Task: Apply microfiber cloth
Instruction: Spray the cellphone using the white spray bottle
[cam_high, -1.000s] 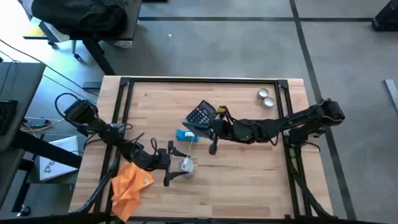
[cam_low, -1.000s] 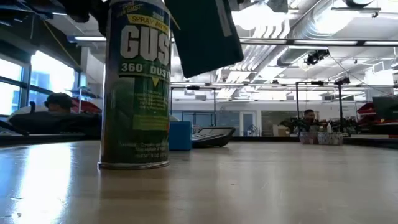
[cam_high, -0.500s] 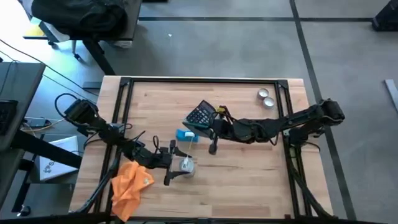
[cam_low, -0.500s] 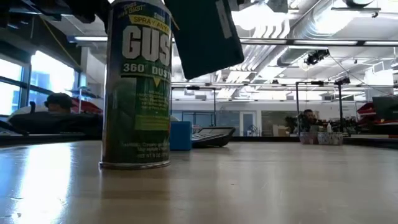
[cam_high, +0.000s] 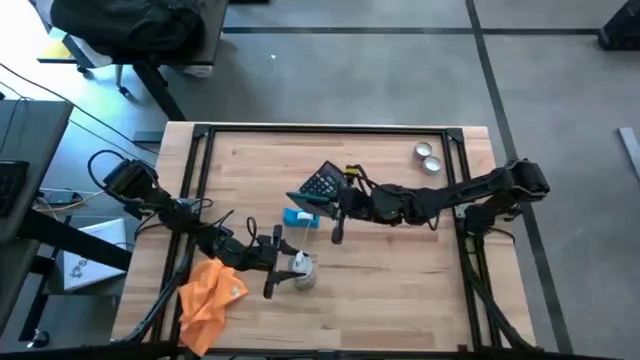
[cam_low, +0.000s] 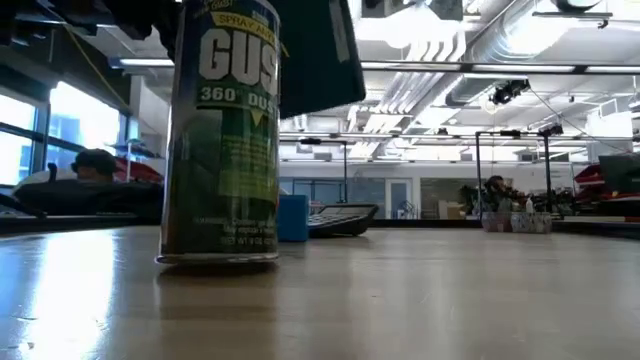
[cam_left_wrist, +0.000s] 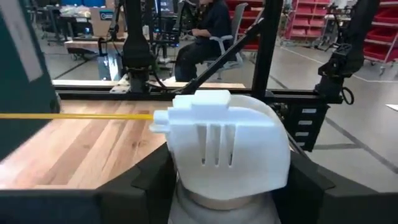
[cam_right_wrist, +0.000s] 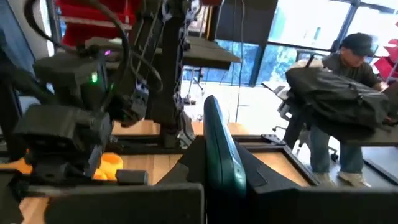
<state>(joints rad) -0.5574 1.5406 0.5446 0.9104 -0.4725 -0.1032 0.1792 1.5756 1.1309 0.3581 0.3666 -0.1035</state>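
The orange microfiber cloth (cam_high: 210, 296) lies crumpled at the table's near left corner, and no gripper touches it. Just right of it, my left gripper (cam_high: 283, 262) is shut on a green duster spray can (cam_low: 220, 140) with a white nozzle cap (cam_left_wrist: 224, 146) and a yellow straw. My right gripper (cam_high: 338, 225) reaches in from the right, shut on a thin dark slab (cam_right_wrist: 217, 149) at mid-table. A black calculator (cam_high: 322, 183) and a small blue box (cam_high: 300, 217) lie beyond the can. My left gripper has the can's upper body, just under the white cap (cam_left_wrist: 230, 208), between its two fingers (cam_left_wrist: 146, 183). They come in level from the table's left. The can stands upright with its base on the table (cam_low: 218, 260). My right gripper pinches the dark slab by its two broad faces (cam_right_wrist: 214, 171) between its two fingers (cam_right_wrist: 186, 165). The fingers come level from the table's right. The slab stands on edge, its lower edge (cam_low: 320, 100) lifted clear of the table.
Two small round tins (cam_high: 428, 155) sit at the far right. A black frame (cam_high: 330, 130) runs along the table's far edge and sides. Bare wood (cam_high: 400, 280) lies at the near right. People sit in the room beyond the table.
My right gripper has carried the dark slab a little toward the table's left and far edge, closer to the blue box. It stays shut on the slab, which remains clear of the table.
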